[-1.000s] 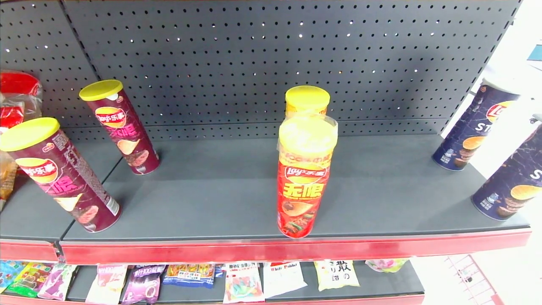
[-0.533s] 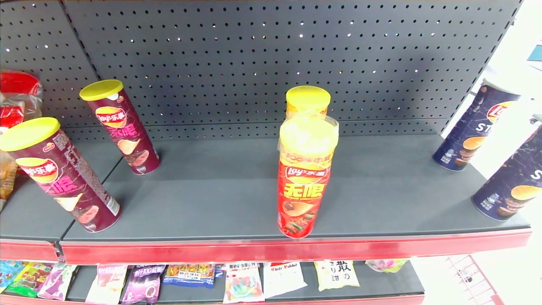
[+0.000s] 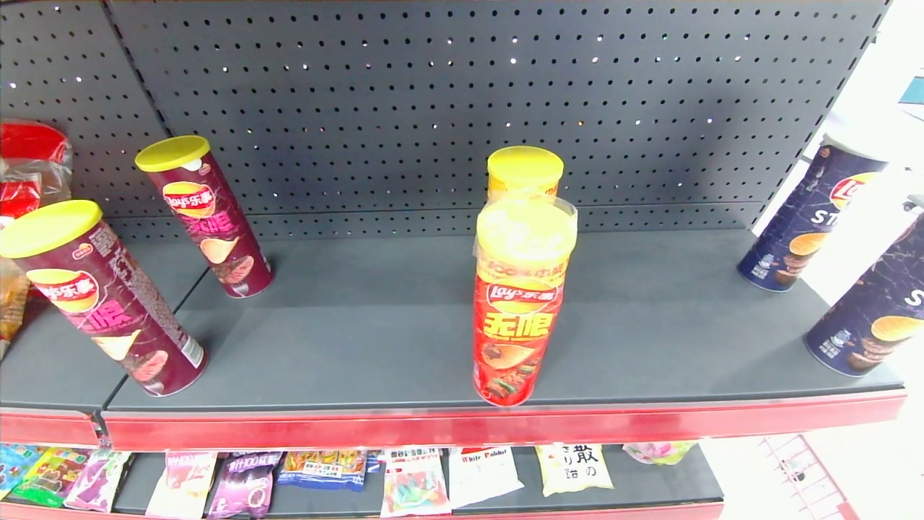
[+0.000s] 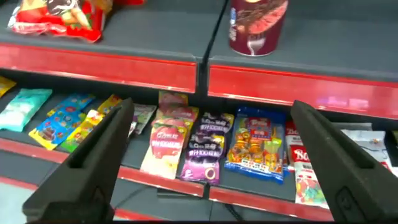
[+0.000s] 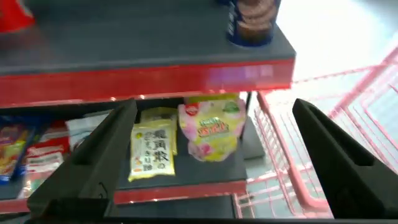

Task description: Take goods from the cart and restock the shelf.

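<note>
The pink cart (image 5: 373,87) sits just to the outer side of the right gripper (image 5: 212,106), whose jaws are wide apart and empty, and farther from the left gripper (image 4: 212,104), also wide apart.

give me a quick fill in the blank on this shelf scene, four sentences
1. The red can stands directly in ____ of another yellow-lidded can.
2. The front maroon can has a ____ lid.
3. The left gripper is ____ and holds nothing.
4. The snack bags lie one level ____ the red can.

Missing words: front; yellow; open; below
</note>
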Available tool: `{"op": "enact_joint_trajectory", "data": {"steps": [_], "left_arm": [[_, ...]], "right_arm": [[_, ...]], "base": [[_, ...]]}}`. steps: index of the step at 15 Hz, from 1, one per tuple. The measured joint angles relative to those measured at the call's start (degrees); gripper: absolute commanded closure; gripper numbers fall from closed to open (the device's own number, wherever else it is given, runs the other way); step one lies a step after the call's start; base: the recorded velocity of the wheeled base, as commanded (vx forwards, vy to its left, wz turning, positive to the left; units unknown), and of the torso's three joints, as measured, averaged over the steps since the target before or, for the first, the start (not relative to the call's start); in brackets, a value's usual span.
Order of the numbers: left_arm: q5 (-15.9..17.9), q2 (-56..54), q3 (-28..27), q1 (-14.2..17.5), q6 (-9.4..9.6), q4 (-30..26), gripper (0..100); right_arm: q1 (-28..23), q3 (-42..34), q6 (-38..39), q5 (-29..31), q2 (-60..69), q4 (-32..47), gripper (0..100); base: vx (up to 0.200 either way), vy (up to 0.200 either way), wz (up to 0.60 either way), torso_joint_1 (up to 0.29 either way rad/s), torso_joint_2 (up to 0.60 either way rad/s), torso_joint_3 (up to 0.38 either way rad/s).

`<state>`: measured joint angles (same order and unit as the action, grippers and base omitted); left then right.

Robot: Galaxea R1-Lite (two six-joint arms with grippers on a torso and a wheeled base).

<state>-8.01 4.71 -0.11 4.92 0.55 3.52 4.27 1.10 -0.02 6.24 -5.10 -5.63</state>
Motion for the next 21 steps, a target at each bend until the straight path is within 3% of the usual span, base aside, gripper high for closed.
{"op": "enact_joint_trajectory", "data": {"steps": [1, 3, 6, 7, 9, 10, 15, 18, 21], "left_arm": [[2.6, 0.0, -1.2, 0.0, 0.78, 3.3, 0], [3.0, 0.0, -1.4, 0.0, 0.54, 5.2, 0], [0.9, 0.1, -0.1, -0.1, -1.08, -2.4, 0], [1.4, -0.1, -0.1, -0.6, -1.63, -2.0, 0], [6.4, -2.0, 0.1, -3.5, -0.99, -2.8, 0], [7.0, -2.9, 0.1, -4.1, -0.65, -3.5, 0], [6.6, -4.5, 0.1, -4.7, -0.55, -3.7, 0], [6.8, -4.6, 0.1, -4.7, -0.11, -3.7, 0], [6.8, -4.7, 0.1, -4.7, -0.09, -3.7, 0]], "right_arm": [[0.0, 1.8, -0.3, -1.1, 0.0, -0.8, 0], [0.0, 2.0, -0.4, 0.1, 0.0, -1.3, 0], [-0.1, -0.7, -0.6, 1.5, 0.0, 2.5, 0], [-0.1, -0.9, 0.0, 1.0, 0.0, 2.7, 0], [0.0, -1.0, 2.2, -0.9, 0.0, 3.0, 0], [0.0, -1.1, 3.0, -1.7, 0.0, 3.9, 0], [0.0, -1.1, -2.3, -10.7, 0.0, 5.7, 0], [0.2, -1.1, 0.2, -9.5, -0.1, 5.7, 0], [0.2, -1.1, 0.1, -8.0, -0.1, 5.7, 0]], "base": [[0.0, 0.0, 0.0, 0.0, 0.0, 0.0], [0.0, 0.0, 0.0, 0.0, 0.0, 0.0], [0.0, 0.0, 0.0, 0.0, 0.0, 0.0], [0.0, 0.0, 0.0, 0.0, 0.0, 0.0], [0.0, 0.0, 0.0, 0.0, 0.0, 0.0], [0.0, 0.0, 0.0, 0.0, 0.0, 0.0], [0.0, 0.0, 0.0, 0.0, 0.0, 0.0], [0.0, 0.0, 0.0, 0.0, 0.0, 0.0], [-0.2, 0.0, 0.0, 0.012, 0.0, 0.002]]}}
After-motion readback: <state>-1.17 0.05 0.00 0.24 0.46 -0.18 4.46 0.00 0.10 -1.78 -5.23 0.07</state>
